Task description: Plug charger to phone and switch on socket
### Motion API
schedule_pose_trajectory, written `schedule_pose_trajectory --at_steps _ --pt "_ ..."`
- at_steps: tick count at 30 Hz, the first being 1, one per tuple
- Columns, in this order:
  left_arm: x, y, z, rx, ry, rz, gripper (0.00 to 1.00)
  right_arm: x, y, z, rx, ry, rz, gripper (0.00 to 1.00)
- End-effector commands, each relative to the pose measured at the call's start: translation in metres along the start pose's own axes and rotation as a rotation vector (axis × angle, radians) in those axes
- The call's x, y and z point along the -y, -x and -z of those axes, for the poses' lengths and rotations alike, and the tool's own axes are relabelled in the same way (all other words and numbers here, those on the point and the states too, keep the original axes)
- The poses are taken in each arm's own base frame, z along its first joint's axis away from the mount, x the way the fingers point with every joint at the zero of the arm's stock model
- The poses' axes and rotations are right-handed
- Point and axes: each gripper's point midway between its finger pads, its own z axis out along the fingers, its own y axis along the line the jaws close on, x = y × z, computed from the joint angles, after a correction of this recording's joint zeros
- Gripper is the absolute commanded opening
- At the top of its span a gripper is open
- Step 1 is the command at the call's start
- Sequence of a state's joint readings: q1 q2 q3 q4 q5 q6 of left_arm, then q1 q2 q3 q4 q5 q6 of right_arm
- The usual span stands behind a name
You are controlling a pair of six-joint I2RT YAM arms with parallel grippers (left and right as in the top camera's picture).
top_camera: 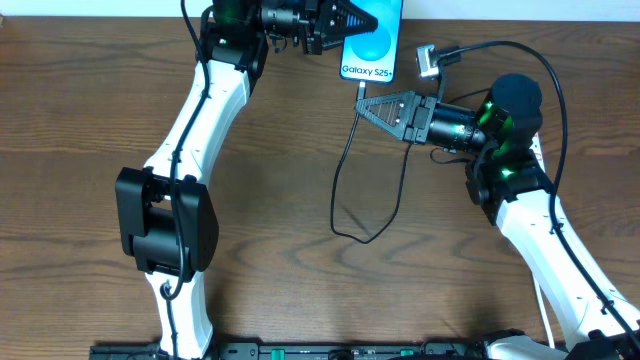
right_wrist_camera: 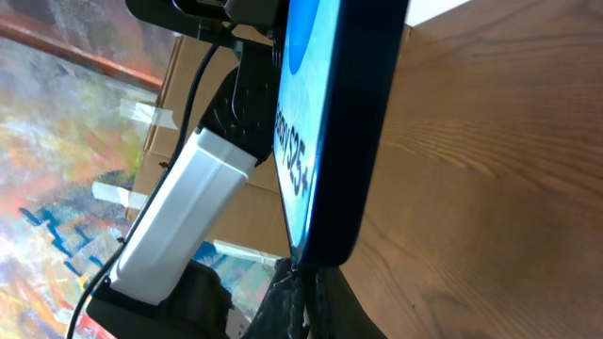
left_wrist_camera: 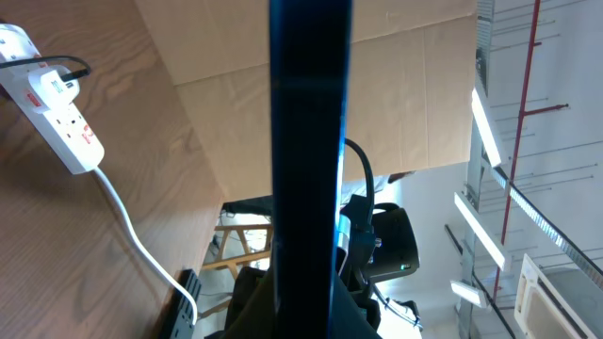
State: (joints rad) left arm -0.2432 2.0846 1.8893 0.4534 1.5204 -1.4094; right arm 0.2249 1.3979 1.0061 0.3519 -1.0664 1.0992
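Note:
The phone (top_camera: 372, 45), blue screen with "Galaxy S25+" on it, is held up at the table's far edge. My left gripper (top_camera: 343, 22) is shut on its side. In the left wrist view the phone (left_wrist_camera: 311, 141) is a dark upright edge rising from the fingers. My right gripper (top_camera: 365, 103) is shut on the plug tip of the charger, whose black cable (top_camera: 345, 170) loops down over the table. In the right wrist view the fingertips (right_wrist_camera: 303, 292) press the tip against the phone's (right_wrist_camera: 339, 122) lower edge. The socket (left_wrist_camera: 61, 118) lies on the table at the left wrist view's upper left.
The socket's thick white cord (left_wrist_camera: 132, 226) runs across the wooden table (top_camera: 280, 200). A white adapter (left_wrist_camera: 14, 42) with a black lead sits at the socket's far end. Cardboard (left_wrist_camera: 377, 85) stands behind the table.

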Motion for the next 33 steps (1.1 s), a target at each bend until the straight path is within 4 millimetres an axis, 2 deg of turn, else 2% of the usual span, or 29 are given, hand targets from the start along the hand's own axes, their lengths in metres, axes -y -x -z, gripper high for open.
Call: schedule_pose_trajectory --at_steps 1,33 --pt "0.0301 -0.0071 0.0019 -0.014 -0.008 -0.103 0.07 -0.0016 0.0038 0.003 0.011 -0.001 0.003 0.01" --pt "0.0301 -0.0071 0.0019 -0.014 -0.009 -0.131 0.07 -0.0004 0.0061 0.0059 0.017 -0.004 -0.002 0.01"
